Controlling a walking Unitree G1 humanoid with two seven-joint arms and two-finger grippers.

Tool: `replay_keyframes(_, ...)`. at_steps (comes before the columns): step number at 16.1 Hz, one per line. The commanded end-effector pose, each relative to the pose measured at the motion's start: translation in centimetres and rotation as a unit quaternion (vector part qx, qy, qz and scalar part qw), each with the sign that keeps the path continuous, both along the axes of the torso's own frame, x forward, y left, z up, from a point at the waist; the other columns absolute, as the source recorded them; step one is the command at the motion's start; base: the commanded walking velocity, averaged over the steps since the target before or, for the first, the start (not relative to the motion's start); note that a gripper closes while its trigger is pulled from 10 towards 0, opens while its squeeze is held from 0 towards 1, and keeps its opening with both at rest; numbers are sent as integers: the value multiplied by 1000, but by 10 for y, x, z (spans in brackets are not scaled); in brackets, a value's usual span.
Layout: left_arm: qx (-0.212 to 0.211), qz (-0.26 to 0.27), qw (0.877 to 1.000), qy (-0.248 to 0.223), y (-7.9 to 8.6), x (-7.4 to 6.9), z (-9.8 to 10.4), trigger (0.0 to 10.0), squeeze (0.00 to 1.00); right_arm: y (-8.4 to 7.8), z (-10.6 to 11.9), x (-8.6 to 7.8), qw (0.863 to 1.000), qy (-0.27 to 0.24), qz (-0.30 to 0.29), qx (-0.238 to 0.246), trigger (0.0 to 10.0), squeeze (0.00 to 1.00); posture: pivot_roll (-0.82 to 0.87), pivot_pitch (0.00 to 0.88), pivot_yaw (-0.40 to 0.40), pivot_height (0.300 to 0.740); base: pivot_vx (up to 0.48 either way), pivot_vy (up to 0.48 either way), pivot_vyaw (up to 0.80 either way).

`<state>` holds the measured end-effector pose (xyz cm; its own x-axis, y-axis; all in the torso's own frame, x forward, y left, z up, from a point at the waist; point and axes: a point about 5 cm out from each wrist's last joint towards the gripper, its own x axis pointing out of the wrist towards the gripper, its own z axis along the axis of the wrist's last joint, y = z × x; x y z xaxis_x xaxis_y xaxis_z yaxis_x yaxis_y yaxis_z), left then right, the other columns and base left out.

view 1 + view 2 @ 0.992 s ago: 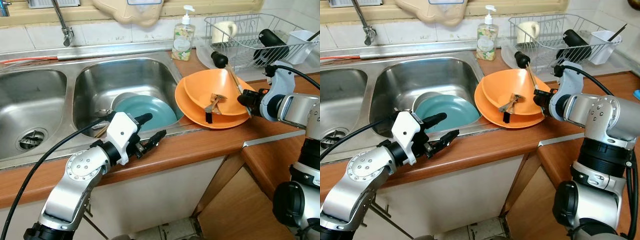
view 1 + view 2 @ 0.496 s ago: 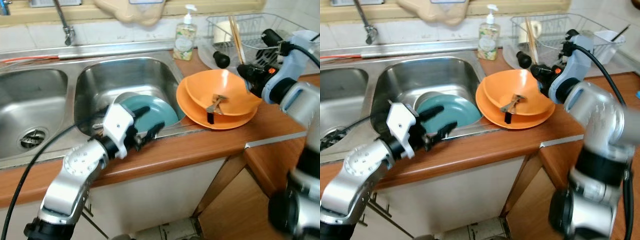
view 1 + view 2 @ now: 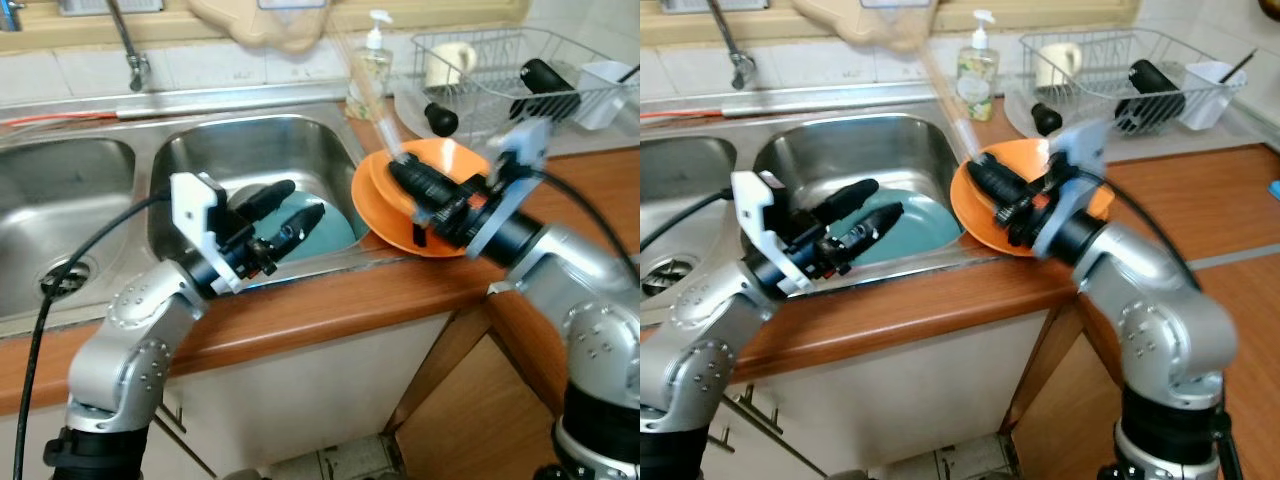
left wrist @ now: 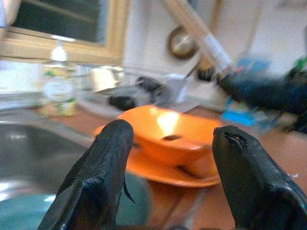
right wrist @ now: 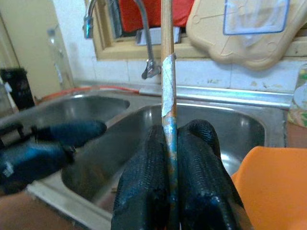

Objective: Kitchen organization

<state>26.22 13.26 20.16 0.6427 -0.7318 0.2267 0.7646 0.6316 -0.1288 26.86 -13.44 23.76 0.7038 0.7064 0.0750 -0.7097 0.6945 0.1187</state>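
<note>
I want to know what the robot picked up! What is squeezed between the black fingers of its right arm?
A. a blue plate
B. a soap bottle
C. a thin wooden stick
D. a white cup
C: in the right wrist view the right gripper has its two fingers shut tight on a thin wooden stick that stands up in front of the sink.

Mid-frame, a plate (image 3: 300, 225) lies in the sink (image 3: 250, 160); right of it, stacked bowls (image 3: 420, 200) on the worktop (image 3: 330, 300). Dish rack (image 3: 500, 70) upper right, soap bottle (image 3: 368, 70) beside it.
</note>
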Motion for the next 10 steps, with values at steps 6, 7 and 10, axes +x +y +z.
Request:
replay_keyframes(6,-95,-92,990,42,-11,-6,4,10000,0,25,-31,-11,996,-18,63,-67,0,0,-27,0,-19,740,0,0,0)
replay_keyframes(7,-134,-101,984,52,-12,-3,4,9569,0,30,-34,-12,994,-24,71,-79,0,0,-32,0,-14,740,0,0,0)
replay_keyframes(10,-170,-128,975,68,-17,-3,6,1333,0,35,-34,-13,993,-46,72,-87,0,0,-36,0,-2,740,0,0,0)
